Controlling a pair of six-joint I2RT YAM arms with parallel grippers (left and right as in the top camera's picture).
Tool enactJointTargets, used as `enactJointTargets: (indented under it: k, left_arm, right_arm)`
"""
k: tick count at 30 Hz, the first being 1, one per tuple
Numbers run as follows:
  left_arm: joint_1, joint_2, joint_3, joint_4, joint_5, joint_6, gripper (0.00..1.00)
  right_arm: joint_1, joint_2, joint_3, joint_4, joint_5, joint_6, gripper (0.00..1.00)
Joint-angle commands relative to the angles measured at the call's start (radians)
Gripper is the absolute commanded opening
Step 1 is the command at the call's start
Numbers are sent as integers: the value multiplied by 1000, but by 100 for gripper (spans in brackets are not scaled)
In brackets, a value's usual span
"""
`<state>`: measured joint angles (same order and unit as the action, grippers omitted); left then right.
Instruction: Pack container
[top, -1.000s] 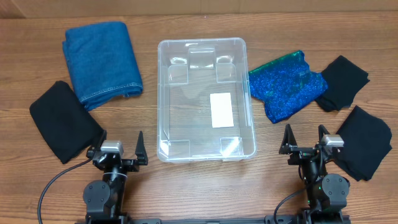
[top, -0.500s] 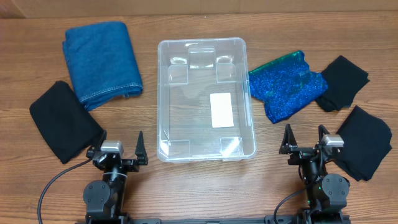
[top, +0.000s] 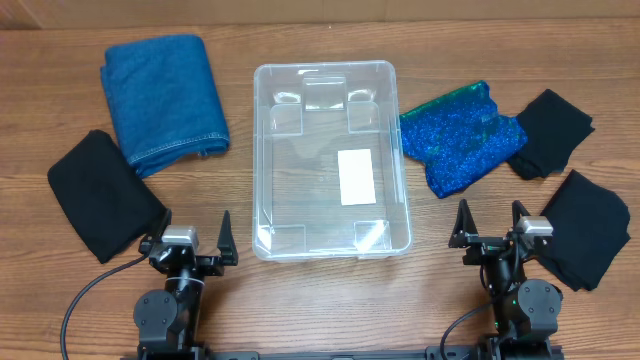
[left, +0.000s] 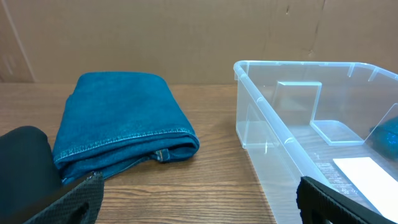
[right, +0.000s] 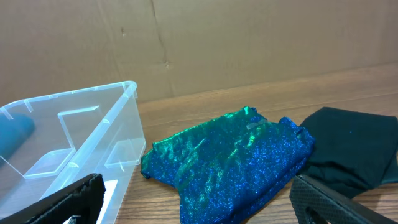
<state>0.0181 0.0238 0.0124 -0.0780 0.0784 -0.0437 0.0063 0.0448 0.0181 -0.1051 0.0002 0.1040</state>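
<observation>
Jaws spread wide, empty, on your left gripper (top: 188, 243) and right gripper (top: 490, 236). Nothing moved since earlier. Count: one container (top: 258, 150), one denim cloth (top: 165, 95), one sparkly cloth (top: 460, 140), three black cloths (top: 100, 195).

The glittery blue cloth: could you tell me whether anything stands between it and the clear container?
Nothing visible does; the glittery blue cloth lies close beside the container, on its right, and the container is empty.

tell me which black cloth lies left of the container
The lone black cloth beside the folded denim; the other two lie right of the container.
</observation>
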Motion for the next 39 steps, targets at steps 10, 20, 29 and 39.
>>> enactJointTargets:
  k: [10,20,29,39]
  left_arm:
    - [-6,93,292,-200,-2,-135,100]
    - [-6,794,1159,-806,-64,-46,100]
    - [-6,1019,1283,-973,-60,-46,100]
    - [-6,1025,1283,-972,-52,-50,100]
  right_arm:
    - [-1,146,221,-90,-37,211,100]
    - [-56,1114,1117,-612,-35,204,100]
    - [-279,1771,1245,-767,-336,203,100]
    - [-251,1947,1246,-633,-430,159,34]
